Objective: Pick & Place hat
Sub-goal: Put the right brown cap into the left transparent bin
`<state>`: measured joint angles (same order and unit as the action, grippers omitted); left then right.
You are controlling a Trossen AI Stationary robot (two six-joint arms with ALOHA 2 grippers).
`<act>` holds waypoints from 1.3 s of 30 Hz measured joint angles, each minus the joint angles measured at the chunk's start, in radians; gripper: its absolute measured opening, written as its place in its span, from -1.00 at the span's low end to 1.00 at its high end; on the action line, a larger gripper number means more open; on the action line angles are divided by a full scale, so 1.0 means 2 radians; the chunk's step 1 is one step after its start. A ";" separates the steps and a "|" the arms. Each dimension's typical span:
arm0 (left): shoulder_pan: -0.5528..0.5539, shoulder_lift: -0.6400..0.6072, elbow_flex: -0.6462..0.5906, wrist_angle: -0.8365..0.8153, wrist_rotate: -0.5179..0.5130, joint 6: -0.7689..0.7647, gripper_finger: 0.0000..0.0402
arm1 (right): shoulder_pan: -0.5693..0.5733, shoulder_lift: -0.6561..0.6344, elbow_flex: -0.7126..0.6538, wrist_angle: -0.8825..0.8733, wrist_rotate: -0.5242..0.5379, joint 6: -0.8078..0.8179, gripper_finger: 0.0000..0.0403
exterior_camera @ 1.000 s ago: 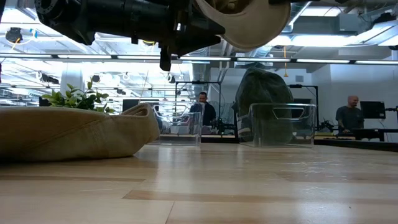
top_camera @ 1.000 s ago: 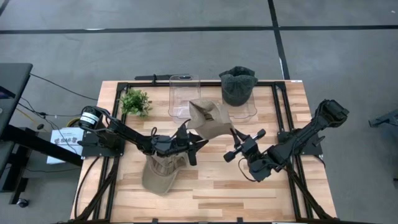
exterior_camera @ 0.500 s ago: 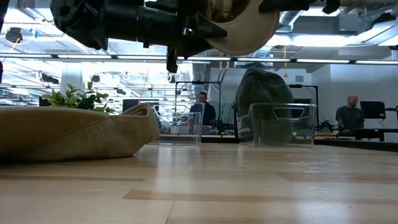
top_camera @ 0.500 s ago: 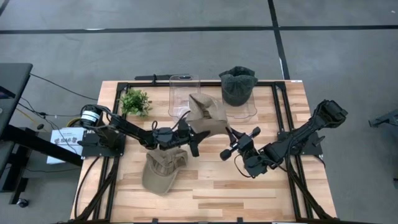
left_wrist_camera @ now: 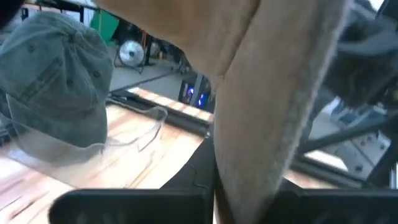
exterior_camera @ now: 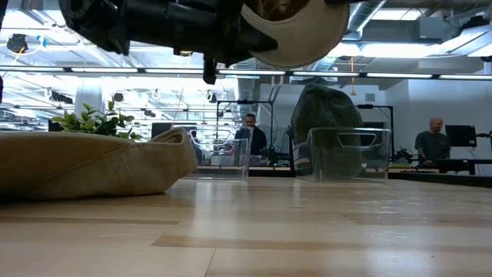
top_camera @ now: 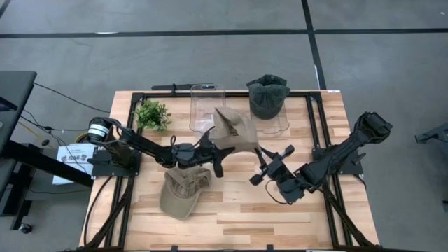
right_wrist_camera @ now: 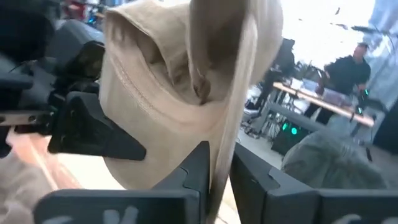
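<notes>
Tan hat (top_camera: 234,131) held aloft betw. both grippers, clear of table for carry; left gripper (top_camera: 212,149) clamped on brim & right gripper (top_camera: 260,155) opening to let go, handing it over to left, prob. for empty clear bin (top_camera: 205,105).

High view — straight down over whole bench (top_camera: 231,210). Low view — bench-top level, facing room. Both wrist views close on tan hat (right_wrist_camera: 180,93); shared with high view.
</notes>
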<state>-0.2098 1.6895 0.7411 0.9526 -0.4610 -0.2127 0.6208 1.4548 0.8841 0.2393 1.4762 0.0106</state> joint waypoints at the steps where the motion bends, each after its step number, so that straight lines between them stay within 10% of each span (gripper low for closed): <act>1: -0.002 -0.005 0.000 -0.014 0.001 0.000 -0.94 | 0.004 -0.006 0.000 0.000 0.000 -0.017 -0.74; 11: -0.031 -0.084 -0.003 -0.216 0.001 0.006 -0.94 | 0.019 -0.095 0.001 -0.011 0.052 -0.220 -0.73; 17: -0.055 -0.085 -0.017 -0.220 0.014 -0.005 -0.94 | -0.013 -0.153 0.001 -0.005 0.043 -0.208 -0.73; 26: -0.055 -0.084 -0.019 -0.219 0.044 -0.029 -0.94 | -0.117 -0.140 0.001 0.068 -0.231 -0.144 -0.73; 39: -0.053 -0.071 -0.019 -0.244 -0.009 -0.031 -0.94 | -0.125 -0.114 -0.029 0.218 -0.281 -0.241 -0.73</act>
<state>-0.3149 1.5478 0.7021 0.4641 -0.4785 -0.2743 0.3709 1.2269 0.8253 0.6761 0.9149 -0.4720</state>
